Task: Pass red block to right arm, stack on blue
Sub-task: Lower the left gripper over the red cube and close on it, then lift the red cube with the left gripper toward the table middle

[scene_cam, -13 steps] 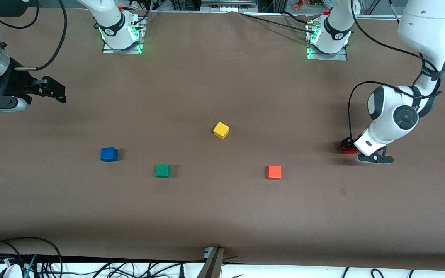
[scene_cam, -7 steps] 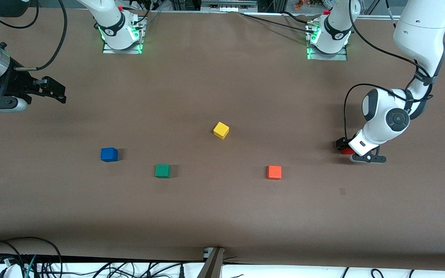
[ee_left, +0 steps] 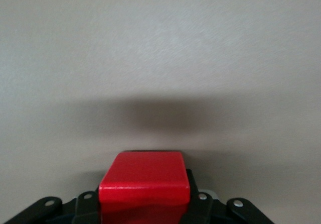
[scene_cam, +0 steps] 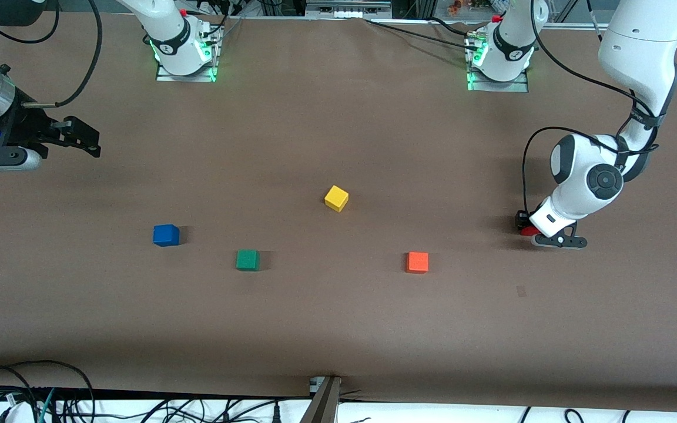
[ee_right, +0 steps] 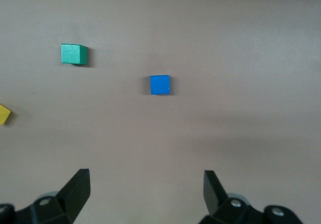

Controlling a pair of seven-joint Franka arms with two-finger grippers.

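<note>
Down at the left arm's end of the table, the left gripper is low on the brown table, its jaws pinched tight on the red block, which sits on the surface and shows only as a sliver of red under the white wrist in the front view. From the left wrist camera the red cube fills the space between the black fingers, its glossy top face plain to see. The right gripper hangs in the air over the table's edge at the right arm's end, waiting, its jaws spread wide with nothing between them; its two dark fingertips stand well apart in its own wrist view. The blue block rests toward the right arm's end, alone on the table. The green cube lies near it, a little nearer to the front camera. The yellow cube sits about mid-table, turned at an angle, and the orange cube lies between the green cube and the red block, well apart from both.
</note>
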